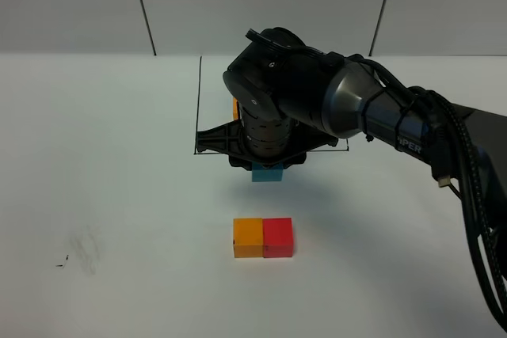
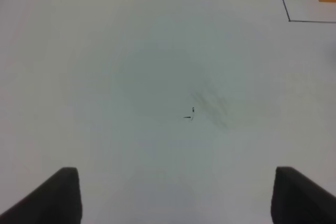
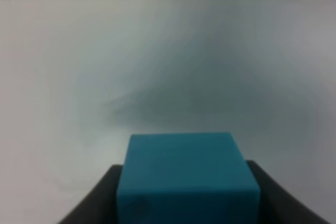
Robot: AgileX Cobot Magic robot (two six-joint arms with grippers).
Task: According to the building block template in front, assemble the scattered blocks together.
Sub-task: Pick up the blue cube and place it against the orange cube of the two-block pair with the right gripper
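- Progress: orange cube (image 1: pixel 248 237) and red cube (image 1: pixel 278 237) sat touching side by side twd the near edge of the table (image 1: pixel 95 195), mid-width. I judged 2 of 3 joined.
- Light blue cube (image 1: pixel 268 173) was clamped in the right gripper (image 3: pixel 184 203), between that pair and the template (image 1: pixel 199 100) by the far edge. The arm hid most of the template.
- Left to do: seat blue per the L.
- Left gripper (image 2: pixel 176 198) had jaws apart, nothing held; plenty of open table round the pair.

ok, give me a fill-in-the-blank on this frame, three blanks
1. Of the blue cube, orange cube and red cube, the right claw holds the ___ one.
2. The orange cube touches the ___ one.
3. The left claw holds nothing and is ___, not shut.
Missing: blue; red; open.
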